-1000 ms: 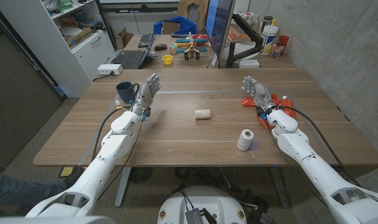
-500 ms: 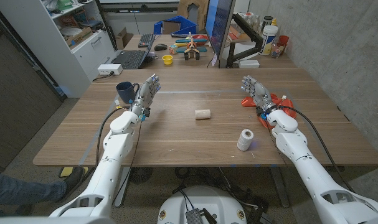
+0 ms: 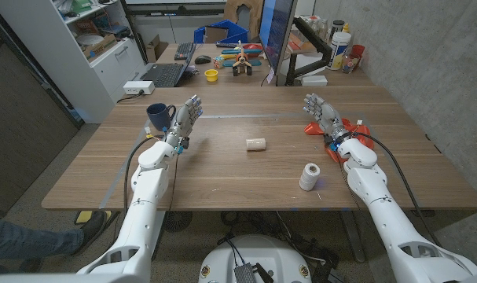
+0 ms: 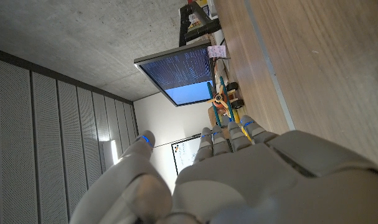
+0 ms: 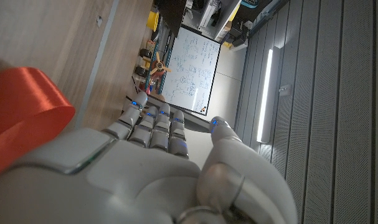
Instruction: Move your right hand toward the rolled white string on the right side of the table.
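A spool of rolled white string (image 3: 309, 177) stands upright on the wooden table (image 3: 222, 169), right of the middle and toward the near edge. My right hand (image 3: 321, 115) is raised behind it, farther from me, fingers apart and holding nothing. It stands just in front of an orange object (image 3: 348, 127), which also shows beside the hand as an orange band (image 5: 20, 106). My left hand (image 3: 186, 117) is raised on the left side, fingers apart and empty, next to a dark blue mug (image 3: 159, 116). Both hands' palms (image 4: 251, 180) (image 5: 132, 168) face the wrist cameras.
A small cream cylinder (image 3: 256, 144) lies at the table's middle. A second desk behind holds a keyboard (image 3: 163, 75), a monitor (image 3: 278, 35), a yellow cup (image 3: 211, 75) and bottles (image 3: 342, 39). A person's leg and shoe (image 3: 34, 236) show at the bottom left.
My right hand has shifted very slightly toward the left and back. The string, the left hand and the other things have stayed put. The person's foot at bottom left has moved.
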You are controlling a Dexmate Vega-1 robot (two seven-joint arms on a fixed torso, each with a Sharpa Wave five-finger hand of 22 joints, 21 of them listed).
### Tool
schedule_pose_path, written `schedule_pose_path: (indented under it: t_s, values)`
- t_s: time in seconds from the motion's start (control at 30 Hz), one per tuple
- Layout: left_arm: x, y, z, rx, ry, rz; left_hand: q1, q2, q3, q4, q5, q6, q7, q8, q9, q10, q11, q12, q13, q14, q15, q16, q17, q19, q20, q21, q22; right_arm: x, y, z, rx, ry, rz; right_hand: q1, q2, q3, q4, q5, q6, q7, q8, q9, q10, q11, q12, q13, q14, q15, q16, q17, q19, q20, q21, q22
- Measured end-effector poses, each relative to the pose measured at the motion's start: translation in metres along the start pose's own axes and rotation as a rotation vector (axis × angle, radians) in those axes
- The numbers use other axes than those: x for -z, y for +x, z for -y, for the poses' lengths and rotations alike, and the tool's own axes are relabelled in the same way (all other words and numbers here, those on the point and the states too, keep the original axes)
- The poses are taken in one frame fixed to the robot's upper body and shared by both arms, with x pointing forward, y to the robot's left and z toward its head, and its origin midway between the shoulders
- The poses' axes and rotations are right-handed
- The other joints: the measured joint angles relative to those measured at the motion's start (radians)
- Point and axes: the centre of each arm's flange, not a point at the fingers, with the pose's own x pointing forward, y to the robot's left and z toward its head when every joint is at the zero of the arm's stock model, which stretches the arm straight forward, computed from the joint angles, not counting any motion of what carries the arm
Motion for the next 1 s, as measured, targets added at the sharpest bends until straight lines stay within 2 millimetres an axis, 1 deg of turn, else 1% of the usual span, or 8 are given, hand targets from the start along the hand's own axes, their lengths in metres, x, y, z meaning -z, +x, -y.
schedule_pose_path:
  t_s: [0.13,0.2,0.33,0.43,0.53,0.7,0.8,1.0]
  values:
    - [-0.0016,0.0001,0.001,0.001,0.006,0.0,0.0,0.0,0.0,0.0,0.0,0.0,0.0,0.004,0.0,0.0,0.0,0.0,0.0,0.0,0.0,0.0,0.0,0.0,0.0,-0.004,0.0,-0.0033,-0.0006,-0.0005,-0.01,0.002,0.02,0.0,0.0,0.001,-0.001,0.0,0.0,0.0,0.0,0.0,0.003,-0.003,0.008,0.0,0.005,-0.005,0.0,0.0,0.011,-0.003,0.0,0.0]
    - [-0.0033,0.0,0.0018,0.001,0.008,0.003,0.0,0.0,0.0,0.0,0.0,0.0,0.0,0.004,0.0,0.0,0.0,0.0,0.0,0.0,0.0,0.0,0.0,-0.001,0.001,-0.004,0.0,-0.0043,-0.0012,-0.0002,-0.015,0.003,0.029,0.004,-0.004,-0.001,-0.007,0.0,0.003,-0.003,0.0,0.0,0.008,-0.008,0.008,0.0,0.015,-0.003,0.0,0.0,0.011,-0.003,-0.001,0.0]
    - [-0.0046,-0.001,0.0029,0.0,0.01,0.0,0.0,0.0,0.0,0.0,0.0,0.0,0.0,0.004,0.0,0.0,0.0,0.0,0.0,0.0,0.0,0.0,0.0,-0.021,0.0,-0.015,0.0,-0.0032,-0.0024,0.0002,-0.029,0.013,0.041,0.014,-0.014,0.0,-0.019,0.0,0.007,-0.007,0.0,0.0,0.014,-0.003,0.008,0.0,0.018,-0.007,0.0,-0.005,0.014,-0.007,-0.007,0.0]
    - [-0.0062,-0.0014,0.0039,0.001,0.012,0.0,0.0,0.0,0.0,0.0,0.0,0.0,0.0,0.004,0.0,0.0,0.0,0.0,0.0,0.0,0.0,0.0,0.0,-0.021,0.0,-0.015,0.0,-0.0039,-0.0025,0.0009,-0.041,0.021,0.053,0.014,-0.015,0.0,-0.019,0.0,0.012,-0.012,0.0,0.0,0.019,-0.009,0.008,0.0,0.018,-0.007,0.0,-0.005,0.02,-0.002,-0.011,0.0]
    - [-0.0072,-0.0017,0.005,0.001,0.012,0.001,0.0,0.0,0.0,0.0,0.0,0.0,0.0,0.004,0.0,0.0,0.0,0.0,0.0,0.0,0.0,0.0,0.0,-0.021,0.0,-0.015,0.0,-0.0043,-0.0028,0.001,-0.051,0.028,0.064,0.016,-0.016,0.004,-0.024,0.0,0.012,-0.012,0.0,0.0,0.019,-0.009,0.008,0.0,0.018,-0.007,0.0,-0.005,0.02,-0.002,-0.011,0.0]
    - [-0.0079,-0.0017,0.0073,0.004,0.015,-0.002,0.0,0.0,0.0,0.0,0.0,0.007,-0.003,0.004,0.0,0.0,0.0,0.0,0.0,0.0,0.0,0.0,0.0,-0.025,0.004,-0.023,0.0,-0.0038,-0.0041,0.0036,-0.058,0.042,0.08,0.02,-0.02,0.0,-0.028,0.0,0.018,-0.018,0.0,0.0,0.019,-0.009,0.008,0.0,0.023,-0.012,0.0,-0.005,0.02,-0.002,-0.015,0.0]
    - [-0.0089,-0.0014,0.0082,0.005,0.015,-0.001,0.0,0.0,0.0,0.0,0.0,0.007,-0.004,0.004,0.0,0.0,0.0,0.0,0.0,0.0,0.0,0.0,0.0,-0.027,0.006,-0.023,0.0,-0.0049,-0.0045,0.0042,-0.066,0.05,0.09,0.02,-0.02,0.004,-0.032,0.0,0.018,-0.018,0.0,0.0,0.024,-0.014,0.008,0.0,0.023,-0.012,0.0,-0.005,0.02,-0.002,-0.015,0.0]
    - [-0.0095,-0.0009,0.0102,0.008,0.017,0.0,0.0,0.0,0.0,0.0,0.0,0.007,-0.004,0.004,0.0,0.0,0.0,0.0,0.0,0.0,0.0,0.0,0.0,-0.027,0.006,-0.023,0.0,-0.0073,-0.006,0.0063,-0.082,0.067,0.113,0.02,-0.02,0.004,-0.032,0.0,0.021,-0.021,0.0,0.0,0.024,-0.014,0.008,0.0,0.023,-0.012,0.0,-0.005,0.019,-0.002,-0.015,0.0]
